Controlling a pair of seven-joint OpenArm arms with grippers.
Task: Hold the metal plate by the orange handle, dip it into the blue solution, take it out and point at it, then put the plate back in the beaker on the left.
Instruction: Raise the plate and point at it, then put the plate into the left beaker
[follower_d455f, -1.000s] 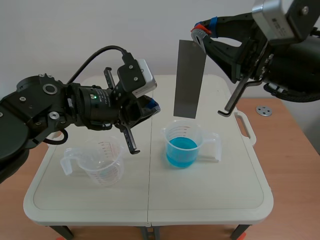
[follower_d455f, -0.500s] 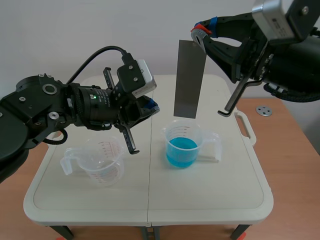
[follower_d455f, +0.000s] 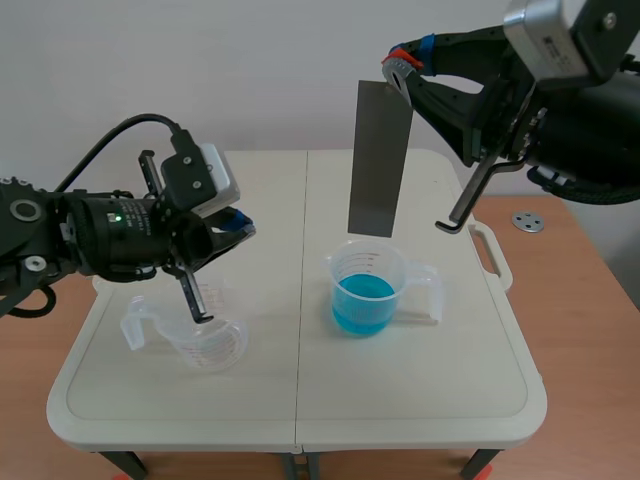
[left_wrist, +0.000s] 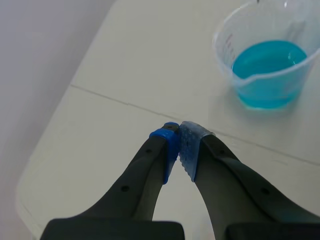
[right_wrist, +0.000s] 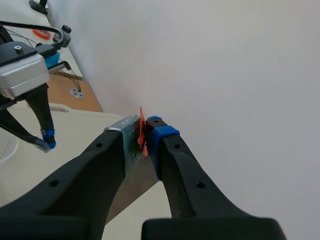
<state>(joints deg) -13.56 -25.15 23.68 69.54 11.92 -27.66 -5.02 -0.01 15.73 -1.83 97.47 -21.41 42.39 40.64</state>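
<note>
Hanging upright from the right gripper (follower_d455f: 400, 65) clamped on its orange handle (right_wrist: 142, 132), the metal plate (follower_d455f: 378, 160) sits above the blue-solution beaker (follower_d455f: 365, 292), probably so drips fall in, while the left gripper (left_wrist: 180, 138), pinched empty, hovers near the left beaker (follower_d455f: 208, 338).

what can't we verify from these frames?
Right wrist view: orange handle shows only as a sliver between the fingers of the right gripper.
Scene view: metal plate too small to tell wet or dry.
Scene view: left beaker partly covered by the left gripper; outside left wrist view.
Left wrist view: blue solution beaker, far rim cut off by the edge.
</note>
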